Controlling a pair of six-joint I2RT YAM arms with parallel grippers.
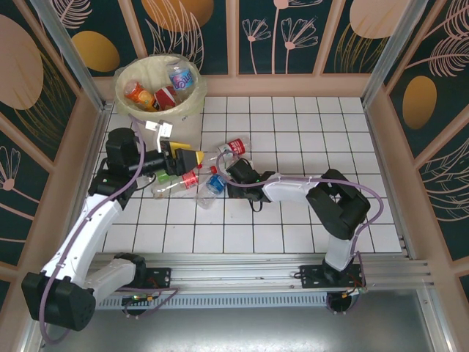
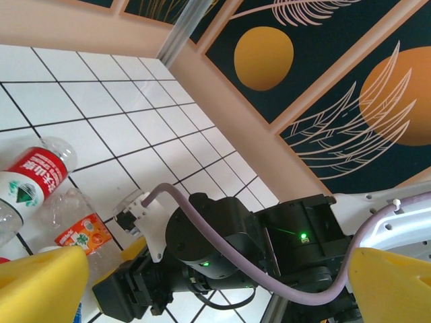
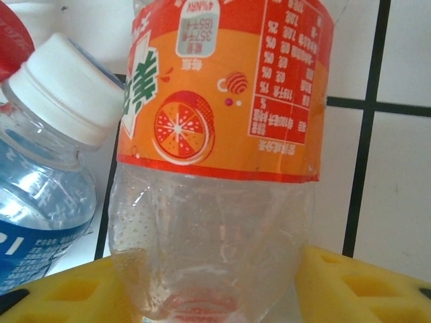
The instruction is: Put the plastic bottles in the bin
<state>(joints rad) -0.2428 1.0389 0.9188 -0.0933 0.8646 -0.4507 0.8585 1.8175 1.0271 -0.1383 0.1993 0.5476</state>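
1. The orange-labelled bottle (image 3: pixel 222 134) lies directly ahead of the right pincer (image 3: pixel 209 289); its long axis runs straight away from the wrist, cap end nearest, label farther out; the right arm (image 1: pixel 293 187) is judged the nearer one
2. The right pincer is closing on the bottle's cap end; both yellow pads (image 3: pixel 350 282) are seen against its clear sides
3. A blue-labelled bottle (image 3: pixel 40 175) lies just beside it, on the left in the wrist view
4. The left pincer (image 1: pixel 189 158) is spread wide and empty, just beyond the right pincer
5. The bin (image 1: pixel 192 110) stands beyond and left of the right pincer, past the left one; a lift above it is judged necessary next
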